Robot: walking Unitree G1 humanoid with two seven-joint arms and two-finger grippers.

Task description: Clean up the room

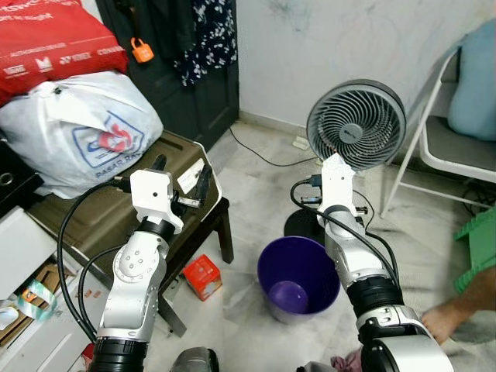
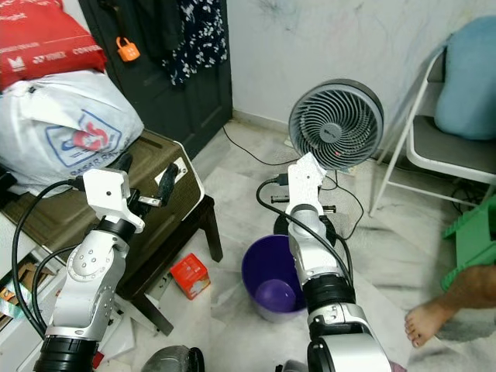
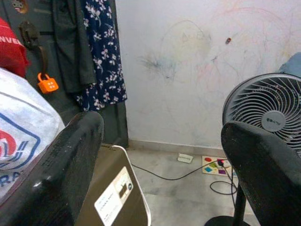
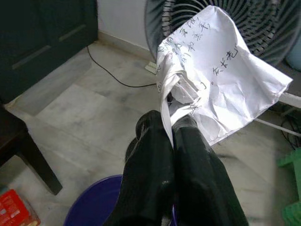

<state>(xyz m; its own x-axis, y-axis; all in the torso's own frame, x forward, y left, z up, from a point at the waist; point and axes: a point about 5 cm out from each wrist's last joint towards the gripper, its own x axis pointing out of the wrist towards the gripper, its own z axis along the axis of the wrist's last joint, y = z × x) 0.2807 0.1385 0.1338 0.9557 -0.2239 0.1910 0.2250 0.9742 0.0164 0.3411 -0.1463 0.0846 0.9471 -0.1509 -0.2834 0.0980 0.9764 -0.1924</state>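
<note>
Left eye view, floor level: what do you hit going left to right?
Orange box → purple bucket → fan → white chair → green stool.

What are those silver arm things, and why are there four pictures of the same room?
The silver arms belong to a walking robot that is tidying a room. Two pictures come from cameras in its head, looking down. The other two come from a small camera on each wrist. Each arm ends in a gripper with two black fingers. The right gripper is pinched shut on a crumpled paper with writing on it, held over a purple bucket on the floor. The left gripper is open, raised over a low table that carries a white bag. A fan stands behind the bucket, and a small red box lies nearby.
</note>
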